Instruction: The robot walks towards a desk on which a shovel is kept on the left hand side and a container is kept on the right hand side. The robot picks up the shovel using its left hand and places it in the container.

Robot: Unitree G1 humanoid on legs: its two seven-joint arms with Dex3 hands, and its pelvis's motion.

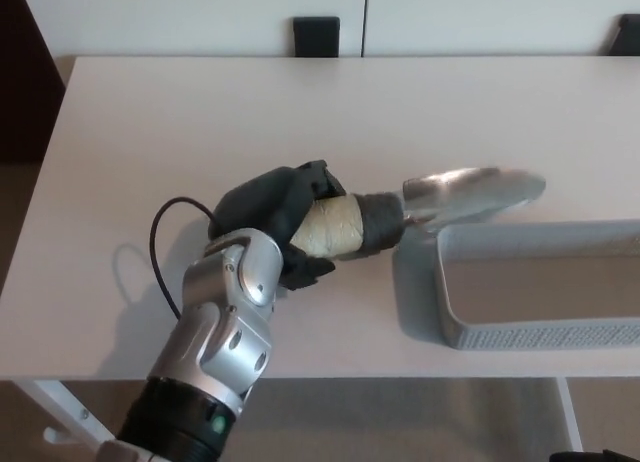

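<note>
From the head view, the robot's left hand (275, 217) is wrapped tight around the handle of the shovel (420, 207). The black fingers (300, 182) curl over the pale, tape-wrapped part of the handle. Just past the fingers the handle turns dark, and past that is the shiny metal blade. The shovel is lifted off the desk (200, 122), and the blade tip sticks out over the back wall of the container (540, 282). The container is a grey tray with low walls, and it sits further out from the fingers, at the front edge of the desk. A thin black cable (165, 242) loops behind the silver wrist.

There is no writing to read on the shovel or the container.

The desk is flat and pale with white legs. Behind it is a white wall with two black chair backs (316, 34) poking up. The right hand is not showing.
</note>
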